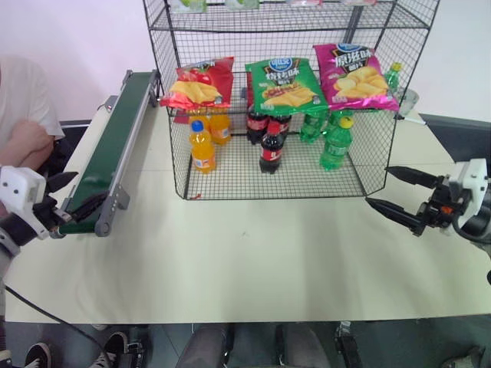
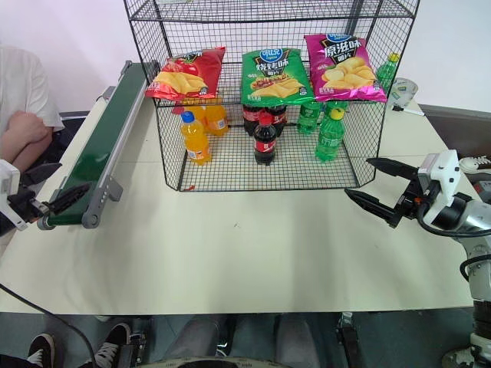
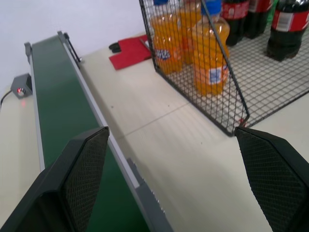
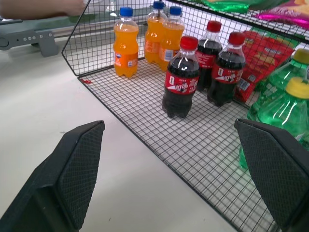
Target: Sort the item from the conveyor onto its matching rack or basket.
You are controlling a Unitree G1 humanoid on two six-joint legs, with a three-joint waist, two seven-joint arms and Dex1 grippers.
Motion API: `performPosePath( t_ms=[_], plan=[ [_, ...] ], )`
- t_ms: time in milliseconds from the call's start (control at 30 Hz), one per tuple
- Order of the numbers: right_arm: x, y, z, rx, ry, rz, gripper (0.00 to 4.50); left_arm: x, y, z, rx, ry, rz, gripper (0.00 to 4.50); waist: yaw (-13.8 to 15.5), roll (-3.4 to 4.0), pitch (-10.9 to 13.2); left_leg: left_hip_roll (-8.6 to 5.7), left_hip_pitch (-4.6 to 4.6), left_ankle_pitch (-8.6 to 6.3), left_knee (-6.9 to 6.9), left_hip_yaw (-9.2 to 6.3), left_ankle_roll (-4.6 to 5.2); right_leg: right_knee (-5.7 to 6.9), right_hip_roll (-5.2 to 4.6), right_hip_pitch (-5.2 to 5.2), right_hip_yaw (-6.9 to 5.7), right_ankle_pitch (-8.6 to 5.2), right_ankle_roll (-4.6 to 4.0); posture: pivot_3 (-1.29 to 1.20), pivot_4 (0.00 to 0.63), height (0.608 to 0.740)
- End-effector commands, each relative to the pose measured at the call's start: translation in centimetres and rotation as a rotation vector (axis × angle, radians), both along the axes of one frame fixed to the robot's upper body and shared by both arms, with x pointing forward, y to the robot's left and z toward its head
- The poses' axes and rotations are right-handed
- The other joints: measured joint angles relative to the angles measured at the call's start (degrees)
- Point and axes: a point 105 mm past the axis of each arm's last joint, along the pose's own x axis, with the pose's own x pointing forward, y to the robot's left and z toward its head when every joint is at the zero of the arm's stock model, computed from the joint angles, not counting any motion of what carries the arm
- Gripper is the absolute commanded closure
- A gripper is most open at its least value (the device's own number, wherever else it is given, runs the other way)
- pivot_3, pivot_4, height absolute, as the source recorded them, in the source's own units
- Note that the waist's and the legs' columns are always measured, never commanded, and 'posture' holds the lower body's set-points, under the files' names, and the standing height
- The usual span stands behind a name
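The red chip bag [image 1: 199, 84] lies on the left side of a middle tier of the black wire rack [image 1: 360, 157], overhanging the tier's front edge. The dark green conveyor [image 1: 115, 142] runs along the table's left side, from near me toward the back. My left gripper [image 1: 69, 203] is open at the belt's near end, and its fingers [image 3: 77, 179] frame the belt and its rail. My right gripper [image 1: 377, 186] is open over the table just off the rack's right front corner, pointing left. Neither gripper holds anything.
A green chip bag [image 1: 285, 84] and a pink chip bag [image 1: 357, 77] lie beside the red one. Orange soda bottles [image 1: 202, 147], cola bottles [image 1: 270, 149] and green bottles [image 1: 334, 144] stand on the bottom tier. A person [image 1: 23, 115] sits at the left behind the conveyor.
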Motion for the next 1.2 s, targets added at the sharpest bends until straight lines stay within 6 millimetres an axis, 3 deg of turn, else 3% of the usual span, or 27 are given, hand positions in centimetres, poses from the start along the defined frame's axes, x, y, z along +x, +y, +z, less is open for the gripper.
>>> performPosePath(
  t_ms=[33,267,367,1200],
  plan=[
    [-0.3,-0.2,1.4,-0.034,-0.061,-0.005,0.00,-0.2,0.4,0.8,0.072,-0.019,-0.017,0.15,0.02,0.01,0.00,0.00,0.00,0.00,0.00,0.00,0.00,0.00,0.00,0.00,0.00,0.00,0.00,0.00,0.150,0.740],
    [-0.2,-0.3,1.5,-0.034,-0.064,-0.014,0.00,0.1,0.9,1.2,0.076,-0.039,0.008,0.15,0.03,0.01,0.01,0.00,0.00,0.00,-0.01,0.00,0.00,-0.02,0.00,0.00,0.00,0.00,0.00,0.00,0.150,0.740],
    [-0.1,-0.2,1.6,-0.040,-0.067,-0.017,0.00,0.1,1.4,0.4,0.092,-0.015,0.024,0.15,0.04,0.01,0.01,0.00,0.00,0.00,-0.01,0.00,0.00,-0.03,0.00,0.00,0.00,0.00,0.00,0.00,0.150,0.740],
    [0.3,-0.2,1.1,-0.028,-0.071,-0.021,0.00,0.3,1.0,0.0,0.095,-0.026,-0.032,0.15,0.01,0.01,0.01,0.00,0.00,0.00,-0.09,-0.01,0.00,-0.14,0.00,0.01,0.00,0.01,0.01,0.00,0.150,0.740]
  ],
)
